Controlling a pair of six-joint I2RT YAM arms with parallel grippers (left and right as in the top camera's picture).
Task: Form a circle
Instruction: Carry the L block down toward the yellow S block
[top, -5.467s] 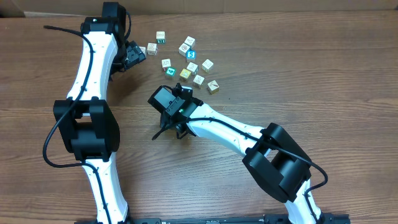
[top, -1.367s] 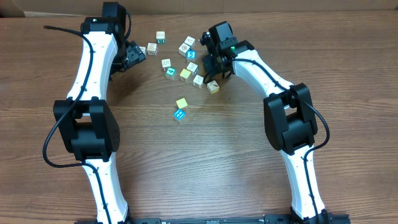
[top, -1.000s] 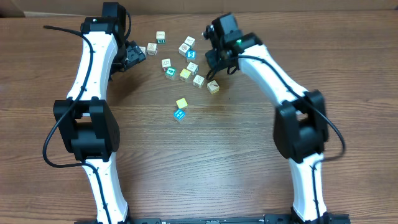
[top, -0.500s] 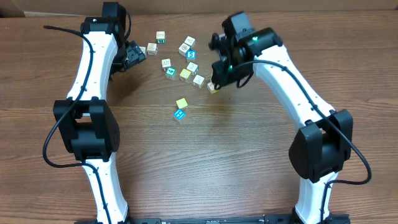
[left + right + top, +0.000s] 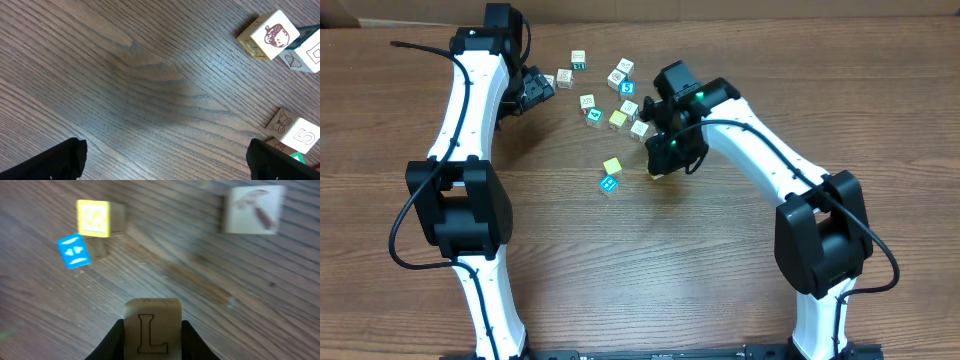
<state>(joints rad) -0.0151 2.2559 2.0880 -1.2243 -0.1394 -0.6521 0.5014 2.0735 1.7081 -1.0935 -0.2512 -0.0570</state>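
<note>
Pincer positions are taken first from overhead. The left pincer (image 5: 544,86) is held low at the far side of the worktop (image 5: 620,270), just beside the leftmost of the cubes (image 5: 617,78). These cubes lie scattered in a loose cluster, and no ring is formed by them. Nearer the robot, a yellow cube (image 5: 612,166) and a blue cube (image 5: 608,184) are set apart from the cluster, close to one another. The right pincer (image 5: 658,168) is placed just right of this pair, with a held cube (image 5: 657,174) showing at its tip.

From the left wrist, the black fingers (image 5: 55,160) are seen at the two lower corners, spread wide apart with only bare wood between them. An acorn cube (image 5: 270,35) lies at the upper right, and a cube marked 5 (image 5: 300,136) lies at the lower right.

From the right wrist, the held cube is seen clamped between both fingers (image 5: 116,339) of the right pincer, with a letter L on its face. The yellow and blue cubes lie beyond it to the left, almost touching. A hammer cube (image 5: 252,209) lies well apart at the upper right.
</note>
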